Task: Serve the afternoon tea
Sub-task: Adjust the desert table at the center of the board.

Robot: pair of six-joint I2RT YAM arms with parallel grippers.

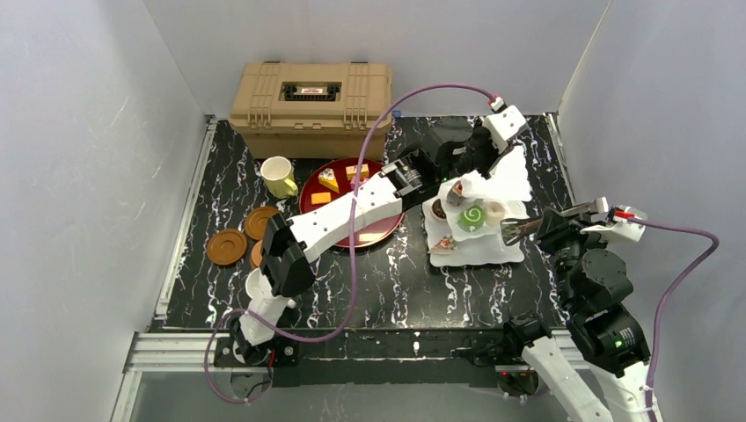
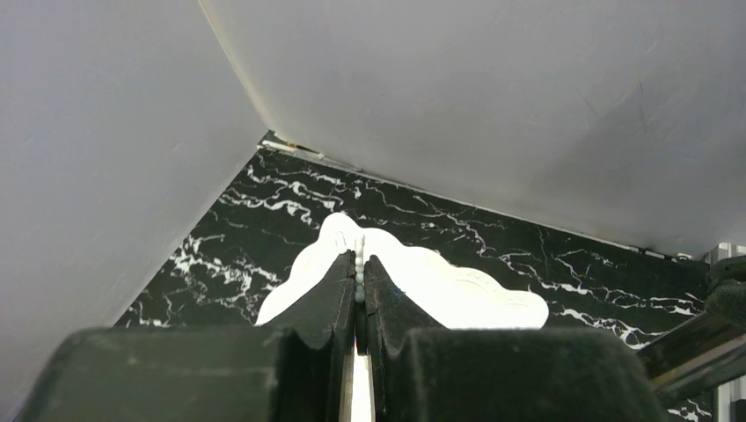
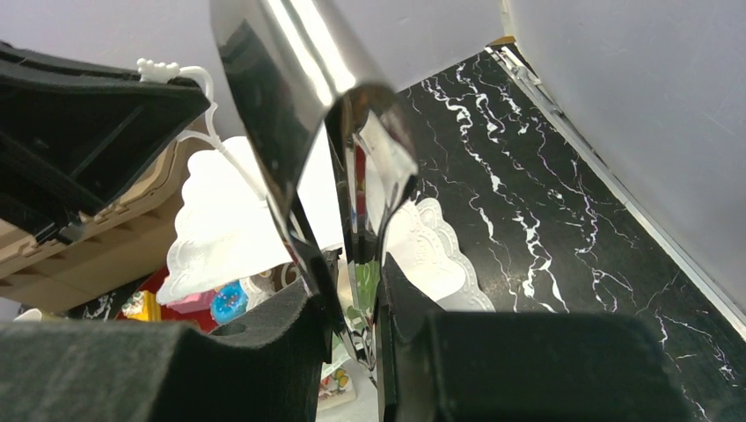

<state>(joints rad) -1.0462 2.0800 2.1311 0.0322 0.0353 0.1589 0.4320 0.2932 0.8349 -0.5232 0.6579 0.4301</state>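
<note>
The white three-tier scalloped stand stands right of centre with small cakes on its tiers, among them a green swirl cake and a brown one. My left gripper reaches across over the stand's top. In the left wrist view the left gripper is shut on the stand's thin beaded handle, with a white tier below. My right gripper is at the stand's right side, shut on shiny metal tongs. A pale-yellow mug and brown saucers sit at the left.
A dark-red round tray holding several cake pieces lies under the left arm. The tan case is at the back, against the wall. White walls close in on the left, back and right.
</note>
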